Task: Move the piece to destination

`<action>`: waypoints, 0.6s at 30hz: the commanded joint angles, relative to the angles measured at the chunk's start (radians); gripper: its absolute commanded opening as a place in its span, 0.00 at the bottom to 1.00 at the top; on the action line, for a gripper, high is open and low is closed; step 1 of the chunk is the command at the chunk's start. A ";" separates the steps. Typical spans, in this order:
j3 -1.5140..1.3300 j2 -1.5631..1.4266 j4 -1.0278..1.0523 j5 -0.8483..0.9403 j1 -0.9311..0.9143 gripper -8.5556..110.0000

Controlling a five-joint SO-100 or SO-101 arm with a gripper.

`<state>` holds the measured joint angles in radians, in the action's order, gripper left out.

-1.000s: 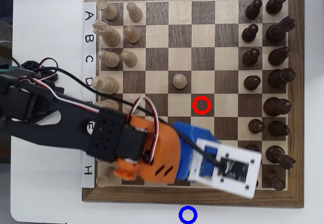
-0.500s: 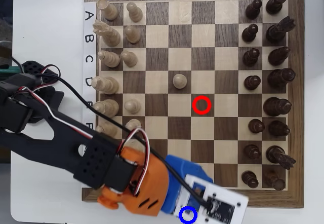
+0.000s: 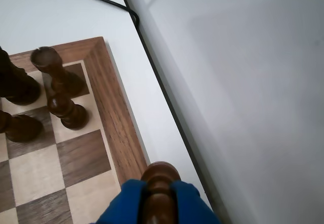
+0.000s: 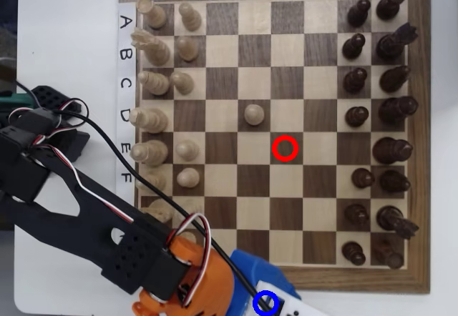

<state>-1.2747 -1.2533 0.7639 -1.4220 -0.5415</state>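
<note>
Closest to the wrist camera, at six o'clock of that picture, two blue padded fingers [image 3: 126, 203] are closed on a small dark brown wooden pawn with a round head [image 3: 160, 176], which stands upright between them. The gripper [image 3: 159, 209] therefore holds the piece, and the pawn is beyond the wooden chessboard with the walnut border [image 3: 119, 117], over the white worktop [image 3: 152, 102] just beside the board edge.

From overhead, the blue fingers [image 4: 261, 273] lie at about six o'clock of the picture, below the board's lower border [image 4: 343, 279]. A small blue ring outline [image 4: 266, 303] is drawn there, and the gripper's white camera mount and black cable show inside it. The pawn itself I cannot pick out in this view; the dark spot inside the ring is the cable. A red ring [image 4: 285, 148] marks a square near the middle of the board. A black cable [image 3: 109, 1] runs on the worktop at twelve o'clock of the wrist view, well apart from the pawn.

The step in hand seems to be the placing. To do it well, I judge that the arm should go straight down until the pawn's base is flat on the worktop inside the ring, then open the fingers slowly and only a little, and lift vertically, so that the tall narrow pawn does not tip over.
</note>
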 commanded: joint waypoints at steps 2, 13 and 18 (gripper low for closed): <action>0.219 0.017 -0.081 0.018 -0.067 0.07; 0.225 0.087 -0.089 0.008 -0.104 0.07; 0.235 0.118 -0.097 -0.015 -0.107 0.07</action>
<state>-1.2594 -1.1244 0.7486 -1.4205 -0.6167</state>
